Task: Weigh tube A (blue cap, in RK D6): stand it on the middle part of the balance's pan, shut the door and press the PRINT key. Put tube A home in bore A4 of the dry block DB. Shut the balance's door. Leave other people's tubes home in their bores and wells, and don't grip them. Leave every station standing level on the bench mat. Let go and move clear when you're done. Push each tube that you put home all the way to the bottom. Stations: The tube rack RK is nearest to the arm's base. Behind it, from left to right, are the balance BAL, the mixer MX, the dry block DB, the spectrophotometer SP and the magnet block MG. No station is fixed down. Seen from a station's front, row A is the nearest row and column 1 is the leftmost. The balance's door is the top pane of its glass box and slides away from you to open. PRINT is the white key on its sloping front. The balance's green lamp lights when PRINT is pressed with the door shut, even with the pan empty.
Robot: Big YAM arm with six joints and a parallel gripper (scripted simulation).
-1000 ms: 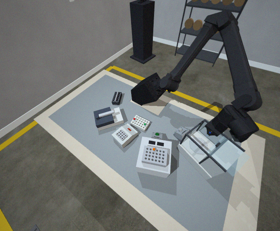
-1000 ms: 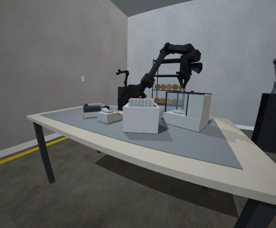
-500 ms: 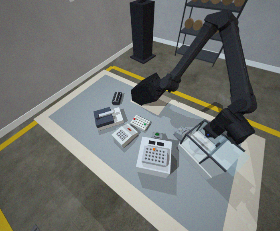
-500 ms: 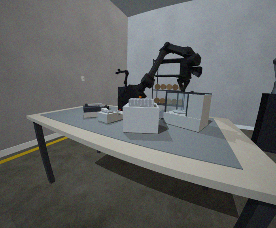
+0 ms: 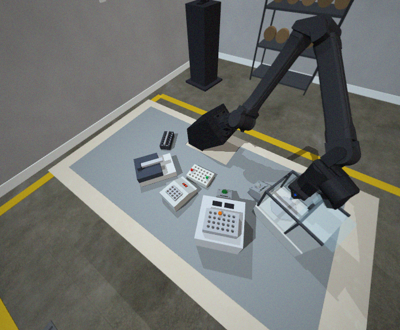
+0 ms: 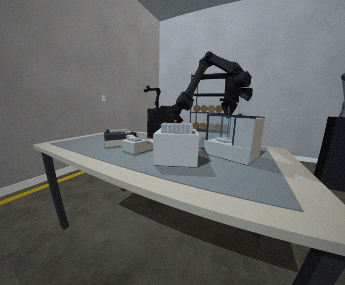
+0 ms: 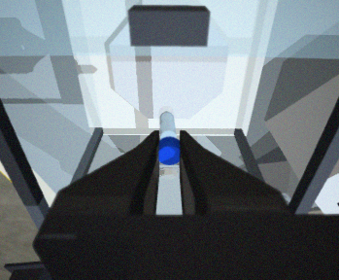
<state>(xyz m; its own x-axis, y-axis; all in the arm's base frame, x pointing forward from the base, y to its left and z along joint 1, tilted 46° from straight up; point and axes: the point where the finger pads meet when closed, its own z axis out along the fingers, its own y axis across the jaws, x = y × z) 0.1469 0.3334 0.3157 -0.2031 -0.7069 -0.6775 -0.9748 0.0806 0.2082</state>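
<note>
My gripper (image 5: 296, 196) (image 6: 229, 112) (image 7: 169, 140) is shut on tube A by its blue cap (image 5: 294, 194) (image 7: 169, 152). The clear tube body (image 7: 167, 123) points down below the fingers. The gripper is over the open top of the balance (image 5: 282, 228) (image 6: 231, 151), with its tips about level with the top frame. The pan (image 6: 224, 139) (image 7: 186, 87) lies below, farther back in the wrist view. The door stands slid back, with its dark handle (image 7: 169, 29) beyond the tube. The dry block (image 5: 173, 192) has no cap showing in its bores. A lit green lamp on the balance cannot be made out.
The rack (image 5: 200, 175) holds red and green caps. The mixer (image 5: 221, 241) (image 6: 175, 150) with an orange cap (image 5: 219, 213) stands beside the balance. The spectrophotometer (image 5: 148, 172) and magnet block (image 5: 167, 140) are farther off. The balance's dark top bars flank the gripper.
</note>
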